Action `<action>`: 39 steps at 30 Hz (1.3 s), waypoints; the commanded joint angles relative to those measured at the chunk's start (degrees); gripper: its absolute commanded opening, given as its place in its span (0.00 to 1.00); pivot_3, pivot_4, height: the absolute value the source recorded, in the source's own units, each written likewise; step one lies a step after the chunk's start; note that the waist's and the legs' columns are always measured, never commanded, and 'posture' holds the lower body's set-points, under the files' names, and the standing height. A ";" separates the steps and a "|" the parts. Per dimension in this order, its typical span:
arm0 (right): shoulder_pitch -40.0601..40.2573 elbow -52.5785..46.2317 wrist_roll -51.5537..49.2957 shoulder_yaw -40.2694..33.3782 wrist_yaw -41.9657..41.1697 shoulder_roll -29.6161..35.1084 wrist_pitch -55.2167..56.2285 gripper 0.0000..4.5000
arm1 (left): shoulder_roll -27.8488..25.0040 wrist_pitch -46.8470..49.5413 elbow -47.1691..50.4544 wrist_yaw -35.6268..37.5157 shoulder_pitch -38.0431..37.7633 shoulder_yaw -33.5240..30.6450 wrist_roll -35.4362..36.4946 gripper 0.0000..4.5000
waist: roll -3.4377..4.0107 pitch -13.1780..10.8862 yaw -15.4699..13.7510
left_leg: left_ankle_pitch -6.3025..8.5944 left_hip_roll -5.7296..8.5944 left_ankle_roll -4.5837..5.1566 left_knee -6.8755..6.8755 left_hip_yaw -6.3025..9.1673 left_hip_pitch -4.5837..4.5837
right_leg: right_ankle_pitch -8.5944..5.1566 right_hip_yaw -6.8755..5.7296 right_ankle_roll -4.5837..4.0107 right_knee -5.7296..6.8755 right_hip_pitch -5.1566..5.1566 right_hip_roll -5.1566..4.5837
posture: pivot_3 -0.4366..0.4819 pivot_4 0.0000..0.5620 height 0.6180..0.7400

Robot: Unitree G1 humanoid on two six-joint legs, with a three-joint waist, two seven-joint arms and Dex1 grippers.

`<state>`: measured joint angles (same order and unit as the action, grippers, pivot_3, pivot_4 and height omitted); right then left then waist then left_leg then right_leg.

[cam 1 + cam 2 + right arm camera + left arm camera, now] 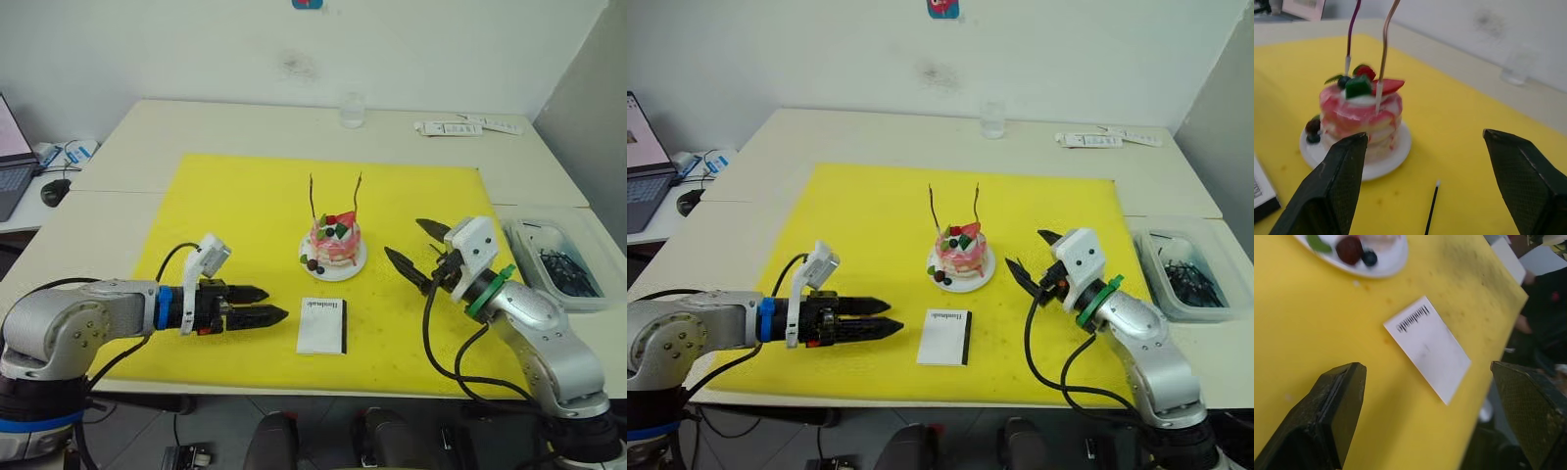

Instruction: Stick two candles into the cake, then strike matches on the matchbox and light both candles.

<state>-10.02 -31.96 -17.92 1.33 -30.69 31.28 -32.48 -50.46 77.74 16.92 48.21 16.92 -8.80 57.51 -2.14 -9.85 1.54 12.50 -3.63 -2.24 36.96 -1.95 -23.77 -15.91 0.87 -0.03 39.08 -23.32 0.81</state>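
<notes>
Yellow mat point(245, 215) covering the counter point(196, 122), carrying everything of the task. Sitting mid-mat on a small white plate point(351, 264): the pink-and-white cake point(335, 241), both candles point(357, 196) standing upright in its top. Lying flat just in front of the plate: the white matchbox point(322, 324). Resting on the mat beside the plate: one dark match point(1431, 208). Hovering left of the matchbox, fully open and gripping nothing: left end effector point(263, 304). Hovering right of the cake, spread wide and likewise gripping nothing: right end effector point(416, 247). Sitting at the counter's right edge: a clear bin point(556, 260) holding dark small items, too small to identify. Standing at the far edge: a clear cup point(353, 110).
</notes>
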 commanded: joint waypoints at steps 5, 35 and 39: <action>-0.97 -5.56 -5.74 3.60 -8.51 8.70 -10.27 0.58 | 5.02 8.31 -3.24 -3.91 2.09 0.57 3.78 1.00 | -0.01 -0.01 -0.04 | 0.00 0.00 0.00 -0.01 -0.01 -0.01 | 0.00 0.02 0.00 -0.04 0.00 -0.01 | 0.48 0.27 1.00; -14.46 2.68 1.02 26.64 -15.95 4.21 -15.68 0.01 | 15.98 13.44 -4.43 -11.35 2.45 0.89 3.49 1.00 | -0.05 0.02 -0.79 | 0.00 0.09 0.01 0.07 -0.02 -0.02 | 0.02 0.08 0.04 -0.05 0.07 -0.17 | 0.48 0.27 1.00; -15.11 2.83 0.93 26.38 -16.41 4.00 -16.29 0.01 | 15.46 14.70 -4.14 -11.22 2.46 -0.97 5.13 1.00 | -0.05 0.02 -0.92 | 0.00 0.08 0.01 0.06 0.02 -0.03 | 0.02 0.03 0.04 -0.05 0.07 -0.17 | 0.48 0.27 1.00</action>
<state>-24.12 -28.38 -16.75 28.22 -46.30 35.23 -48.63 -34.91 90.63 11.60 36.77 20.18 -9.74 60.65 -2.19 -9.82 0.62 12.50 -3.55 -2.23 37.02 -1.94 -23.81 -15.90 0.91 0.01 39.02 -23.25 0.64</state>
